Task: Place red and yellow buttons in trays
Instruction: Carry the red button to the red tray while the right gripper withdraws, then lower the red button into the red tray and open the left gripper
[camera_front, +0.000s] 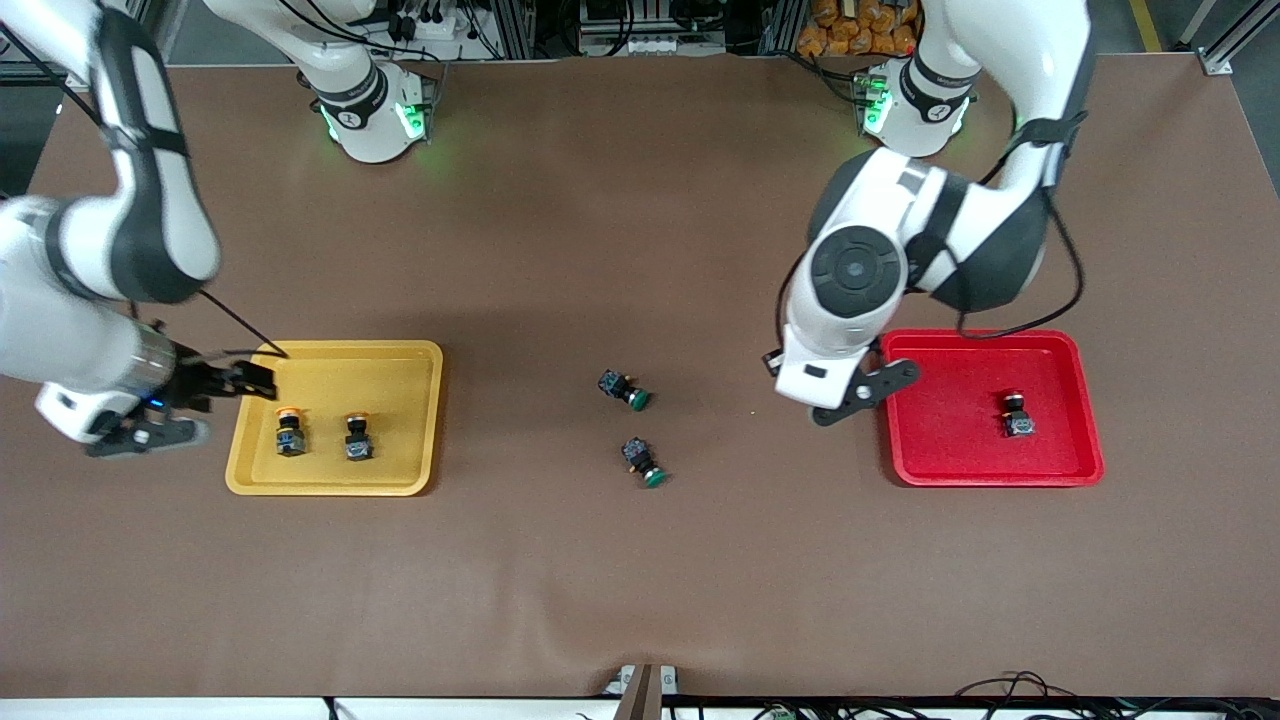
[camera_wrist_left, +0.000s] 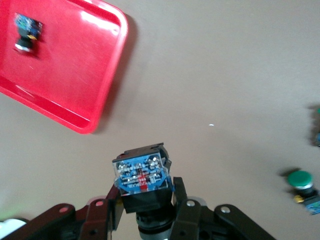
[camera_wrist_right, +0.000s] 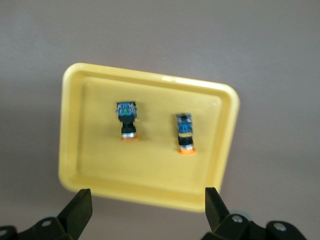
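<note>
- Brown table (camera_front: 640, 580): carries everything; both trays sit about midway between its edges, one toward each arm's end.
- Red tray (camera_front: 940, 455): toward the left arm's end of the table; one red button (camera_front: 1017, 412) already lying inside, near the middle. Rigid plastic, low rim, smooth floor; likely to let a dropped button skid or roll.
- Yellow tray (camera_front: 400, 380): toward the right arm's end; two yellow buttons (camera_front: 290, 432) side by side in the half nearer the right arm, both tipped on their sides in the right wrist view.
- Left gripper (camera_wrist_left: 145, 210): over bare table just beside the red tray's edge, clamped on a second red button (camera_wrist_left: 142, 175), gripped around the neck below the blue block, block end pointing away from the fingers.
- Right gripper (camera_wrist_right: 145, 205): just outside the yellow tray's edge, jaws spread wide, nothing between them.
- Two green buttons (camera_front: 624, 388) near the table's centre: not part of the job, best left alone.
- Handling, as a judgement: small, light, hard plastic; not fragile, but round cap prone to rolling. Best held across the flat sides of the blocky body or the neck, and released low over the tray floor.
</note>
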